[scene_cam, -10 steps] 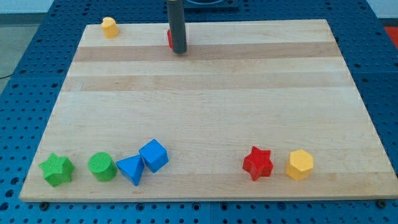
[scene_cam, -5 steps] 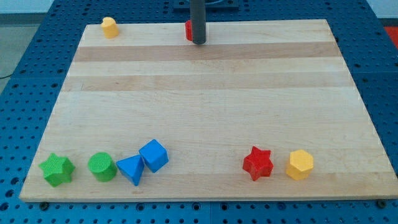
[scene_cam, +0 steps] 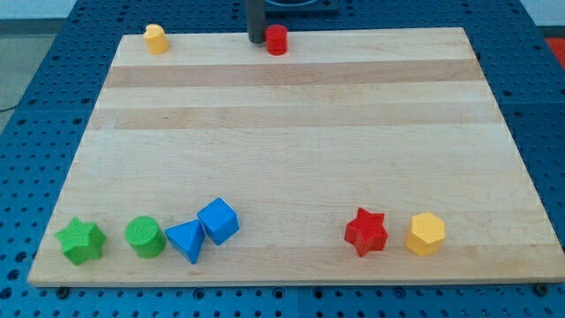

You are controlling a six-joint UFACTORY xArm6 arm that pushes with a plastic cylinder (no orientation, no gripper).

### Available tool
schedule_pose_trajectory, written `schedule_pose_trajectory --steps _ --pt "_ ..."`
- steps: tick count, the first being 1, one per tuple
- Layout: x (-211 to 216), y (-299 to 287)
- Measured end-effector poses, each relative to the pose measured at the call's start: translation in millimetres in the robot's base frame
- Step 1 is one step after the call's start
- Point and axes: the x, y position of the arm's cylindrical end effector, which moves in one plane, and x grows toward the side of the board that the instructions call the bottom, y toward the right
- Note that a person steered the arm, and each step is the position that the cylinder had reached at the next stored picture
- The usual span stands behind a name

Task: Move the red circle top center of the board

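camera view: rod (scene_cam: 255,18) cut off above

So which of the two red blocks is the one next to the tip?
The red circle at the view's top centre, just right of my tip. The red star lies far off, near the view's bottom edge beside the yellow hexagon.

Your arm, visible portion: one straight, dark grey cylindrical rod, smooth and matte, unmarked, cut off by the view's top edge; my tip (scene_cam: 256,41) ends blunt and flat.
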Motion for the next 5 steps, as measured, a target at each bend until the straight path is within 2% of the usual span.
schedule_pose_trajectory --steps 1,2,3,4,5 --pt "0 13" --pt "12 -26" --pt "46 -41" --pt "58 -9" --pt "51 31"
